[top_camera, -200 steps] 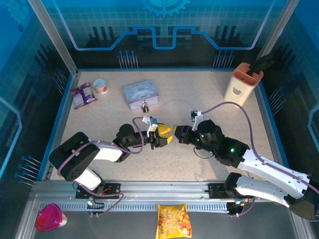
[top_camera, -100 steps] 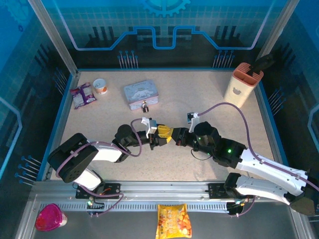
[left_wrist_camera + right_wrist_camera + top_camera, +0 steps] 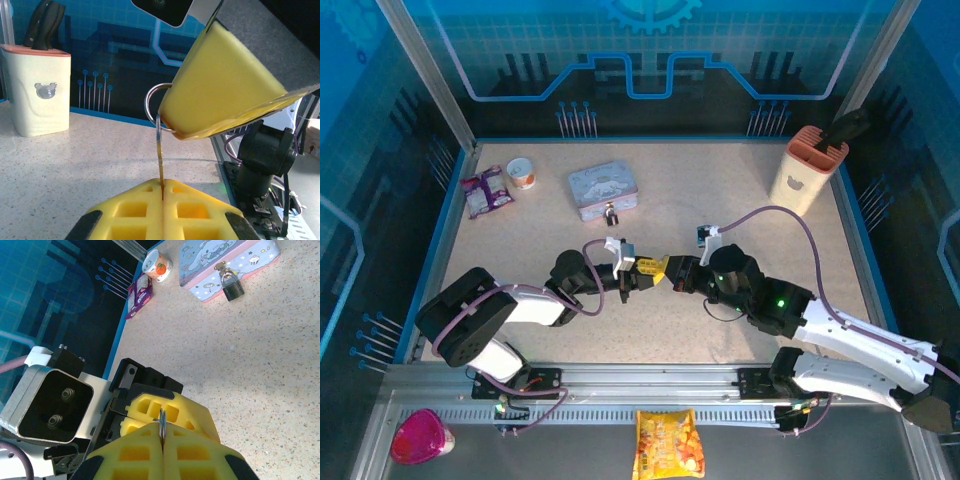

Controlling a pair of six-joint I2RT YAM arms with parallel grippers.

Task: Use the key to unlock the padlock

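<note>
Left gripper (image 3: 163, 186) and right gripper (image 3: 161, 435) were both clamped on the key (image 3: 160, 155), mid-table; padlock (image 3: 231, 284) hung apparently shut on the tin (image 3: 215, 260), far left, well apart; insertion and turning outstanding.

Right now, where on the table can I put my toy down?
The biggest bare patch is at the far middle, between the tin box and the knife block. More lies on the right, in front of the knife block. The middle is crowded: the left gripper and the right gripper meet there, both pinching the key.
</note>
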